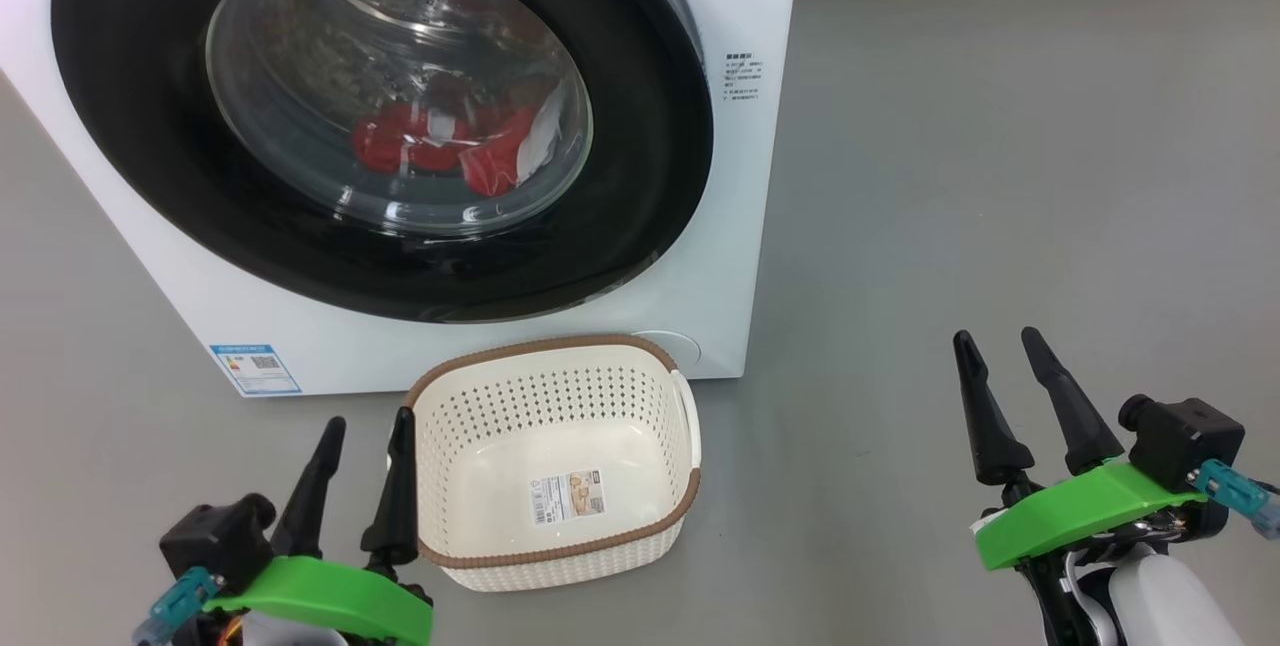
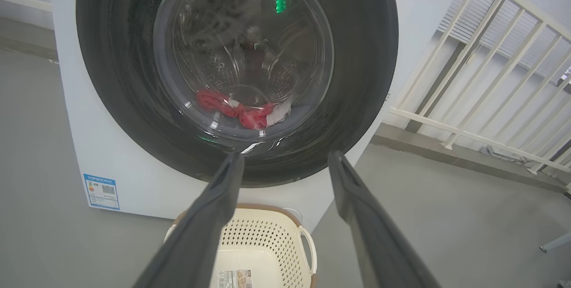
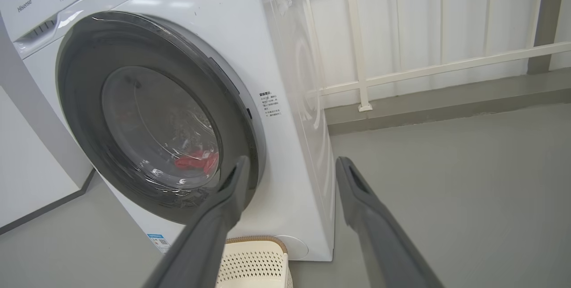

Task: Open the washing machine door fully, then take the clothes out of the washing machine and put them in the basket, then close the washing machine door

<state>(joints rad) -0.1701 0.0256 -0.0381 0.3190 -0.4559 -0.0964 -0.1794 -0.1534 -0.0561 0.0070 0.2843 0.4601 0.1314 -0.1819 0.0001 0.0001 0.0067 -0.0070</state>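
The white washing machine (image 1: 740,226) stands before me with its black-rimmed round door (image 1: 130,156) shut against the front. Through the glass I see the red and white clothes (image 1: 450,141) lying at the drum's bottom; they also show in the left wrist view as clothes (image 2: 241,109) and in the right wrist view as clothes (image 3: 196,161). The cream basket (image 1: 555,461) with a brown rim sits on the floor in front of the machine and holds nothing. My left gripper (image 1: 365,426) is open just left of the basket. My right gripper (image 1: 1000,341) is open, well to the right, over bare floor.
Grey floor (image 1: 1000,176) spreads to the right of the machine. A white railing (image 3: 401,74) and a low kerb run behind it. A blue label (image 1: 255,369) marks the machine's lower left front. A white panel (image 3: 26,172) stands left of the machine.
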